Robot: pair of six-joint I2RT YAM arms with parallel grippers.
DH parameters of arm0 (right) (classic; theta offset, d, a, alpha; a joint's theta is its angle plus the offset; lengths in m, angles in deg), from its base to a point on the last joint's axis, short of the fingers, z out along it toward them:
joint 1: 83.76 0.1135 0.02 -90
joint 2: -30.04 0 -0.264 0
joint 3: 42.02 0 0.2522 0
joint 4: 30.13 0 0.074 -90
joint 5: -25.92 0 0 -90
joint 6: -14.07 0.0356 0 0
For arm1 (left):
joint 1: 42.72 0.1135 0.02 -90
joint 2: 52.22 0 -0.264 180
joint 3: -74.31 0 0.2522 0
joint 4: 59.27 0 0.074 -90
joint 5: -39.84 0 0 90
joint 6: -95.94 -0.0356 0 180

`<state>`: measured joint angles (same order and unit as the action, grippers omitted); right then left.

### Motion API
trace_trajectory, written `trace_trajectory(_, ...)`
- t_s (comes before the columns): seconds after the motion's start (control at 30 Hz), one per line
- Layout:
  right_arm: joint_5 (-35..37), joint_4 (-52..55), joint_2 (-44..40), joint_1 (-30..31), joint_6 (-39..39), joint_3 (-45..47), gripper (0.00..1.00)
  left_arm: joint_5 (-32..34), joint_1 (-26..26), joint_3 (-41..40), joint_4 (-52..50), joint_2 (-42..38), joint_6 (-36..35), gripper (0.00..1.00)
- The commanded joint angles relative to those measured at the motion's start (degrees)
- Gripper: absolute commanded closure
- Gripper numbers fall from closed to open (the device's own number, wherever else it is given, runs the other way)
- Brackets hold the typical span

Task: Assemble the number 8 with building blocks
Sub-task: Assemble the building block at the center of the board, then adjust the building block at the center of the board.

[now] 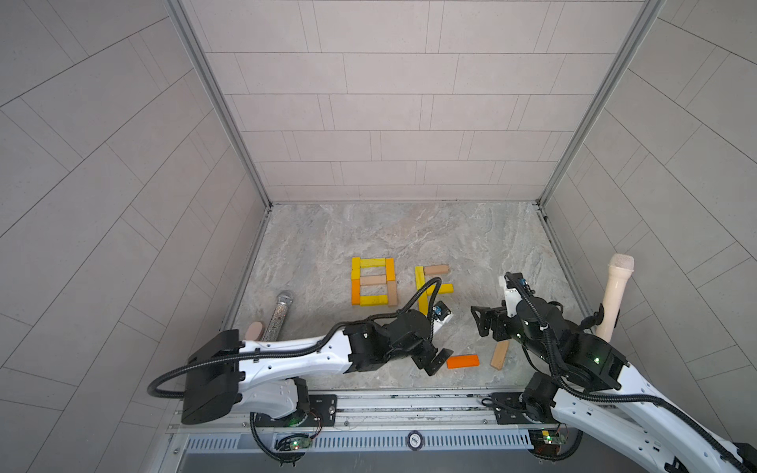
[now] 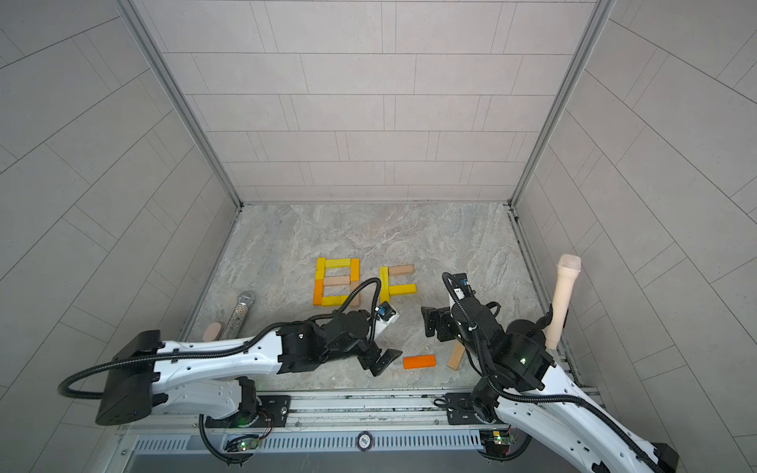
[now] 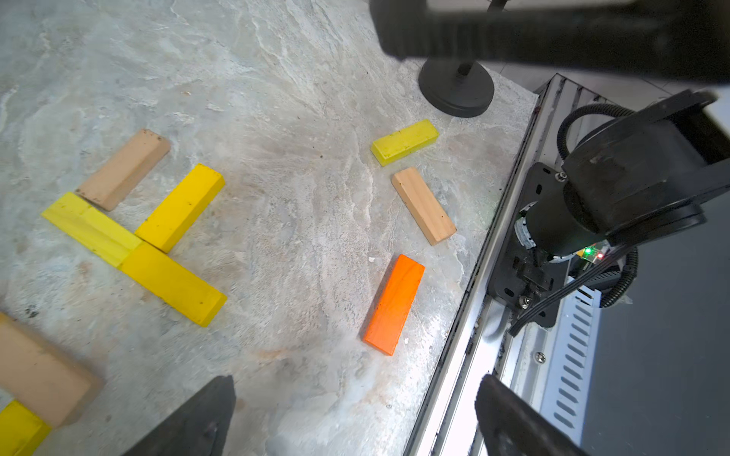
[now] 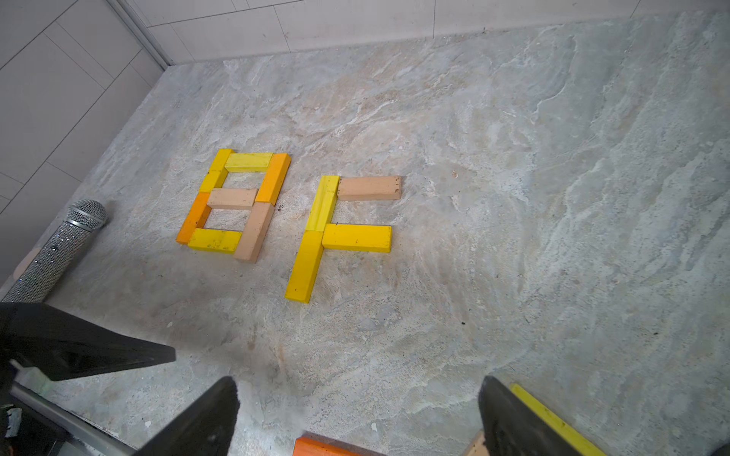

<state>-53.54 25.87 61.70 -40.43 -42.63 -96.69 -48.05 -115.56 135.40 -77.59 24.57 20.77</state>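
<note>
L pincer (image 1: pixel 438 361) spread wide, grey marbled tabletop (image 1: pixel 368 229), pale tiled walls (image 1: pixel 389 102)

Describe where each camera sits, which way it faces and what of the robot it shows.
Top views: above the front rail, looking down on the table; left arm, right arm, left gripper, right gripper show.
Left wrist: on the left arm, facing the orange block and the right arm's base; its open gripper tips show.
Right wrist: on the right arm, facing the number 8 and back wall; open gripper tips show.
Shared: both wrist views show the orange block.
</note>
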Motion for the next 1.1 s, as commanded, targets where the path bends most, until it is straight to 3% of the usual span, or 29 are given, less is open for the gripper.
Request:
trace_trajectory(0.0,0.3,4.9,0.1,-0.3,1.5,0.2,0.04,3.5,-1.4,1.1,4.9,4.2,1.8,0.01)
trace_trajectory(0.2,0.9,-0.1,-1.4,-0.5,-1.3,4.3,0.06,5.3,-2.8,1.9,6.4,10.1,1.3,0.03)
trace_trajectory(0.57,-0.8,3.6,-1.7,-0.5,-0.4,2.5,0.09,1.2,-3.9,5.7,6.3,16.6,2.3,0.08)
trace_trajectory(0.77,2.5,6.6,-4.4,-0.5,2.0,2.4,0.10,-2.5,-4.0,8.4,5.4,19.8,0.0,0.09)
trace_trajectory(1.07,6.6,10.5,-6.8,-0.5,5.9,1.3,0.14,-5.8,-4.0,13.5,1.4,24.9,-4.2,0.20)
